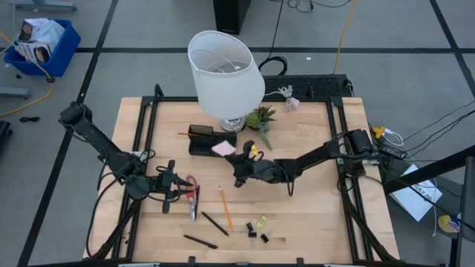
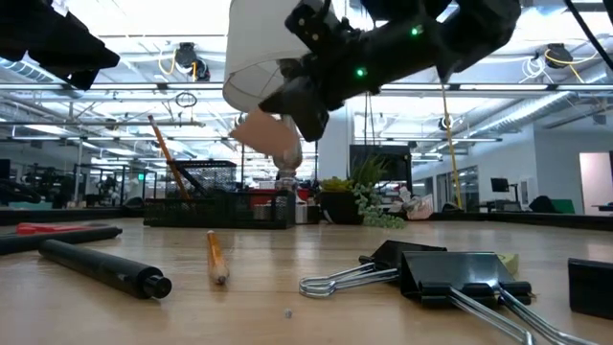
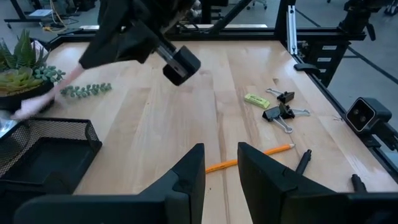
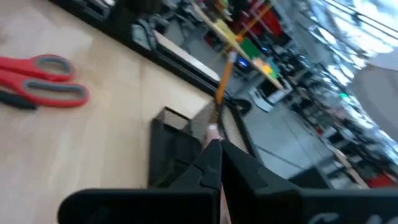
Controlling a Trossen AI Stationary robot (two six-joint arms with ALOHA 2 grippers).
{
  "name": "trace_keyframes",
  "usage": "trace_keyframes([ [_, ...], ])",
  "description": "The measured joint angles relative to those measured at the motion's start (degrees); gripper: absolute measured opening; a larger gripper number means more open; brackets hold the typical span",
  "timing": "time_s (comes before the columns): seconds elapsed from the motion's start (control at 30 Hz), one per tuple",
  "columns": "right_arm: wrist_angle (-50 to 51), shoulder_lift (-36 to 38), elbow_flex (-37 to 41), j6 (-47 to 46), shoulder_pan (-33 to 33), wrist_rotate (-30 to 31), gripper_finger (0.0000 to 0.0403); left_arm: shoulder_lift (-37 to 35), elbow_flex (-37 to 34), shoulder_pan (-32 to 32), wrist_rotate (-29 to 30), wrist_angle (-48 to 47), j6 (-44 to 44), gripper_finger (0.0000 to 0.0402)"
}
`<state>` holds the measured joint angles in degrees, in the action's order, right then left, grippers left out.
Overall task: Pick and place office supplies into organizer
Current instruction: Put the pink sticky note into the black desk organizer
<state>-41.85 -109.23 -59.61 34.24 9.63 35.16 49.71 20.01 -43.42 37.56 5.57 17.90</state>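
Pink sticky-note pad (image 1: pixel 223 148) pinched in right gripper (image 1: pixel 239 156) above organizer (image 1: pixel 210 139).

Two pencils (image 1: pixel 224 207), three pens (image 1: pixel 214 223), three clips (image 1: pixel 251 231), one scissors (image 1: pixel 193 199).

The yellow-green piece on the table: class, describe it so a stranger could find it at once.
Start at the white lamp, then go to the opposite table edge. Beside the black clips there lies the yellow-green piece, small and flat; it is the only pale, bright thing among dark clips and pens.

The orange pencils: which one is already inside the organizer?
The leaning pencil, standing in the organizer; the other pencil lies flat on the table.
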Motion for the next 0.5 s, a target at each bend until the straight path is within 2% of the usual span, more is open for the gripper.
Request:
trace_keyframes([
  [0.17,3.3,0.0,0.0,0.2,-2.3,-3.0,0.0,0.0,0.0,0.0,0.0,0.2,0.2,0.0097],
  [0.3,4.2,0.0,0.0,1.7,-4.7,-10.7,0.0,0.0,0.0,0.0,0.0,0.2,0.2,0.0097],
  [0.5,5.3,0.0,0.0,-1.8,-5.8,-11.3,0.0,0.0,0.0,0.0,0.0,0.2,0.6,0.0097],
])
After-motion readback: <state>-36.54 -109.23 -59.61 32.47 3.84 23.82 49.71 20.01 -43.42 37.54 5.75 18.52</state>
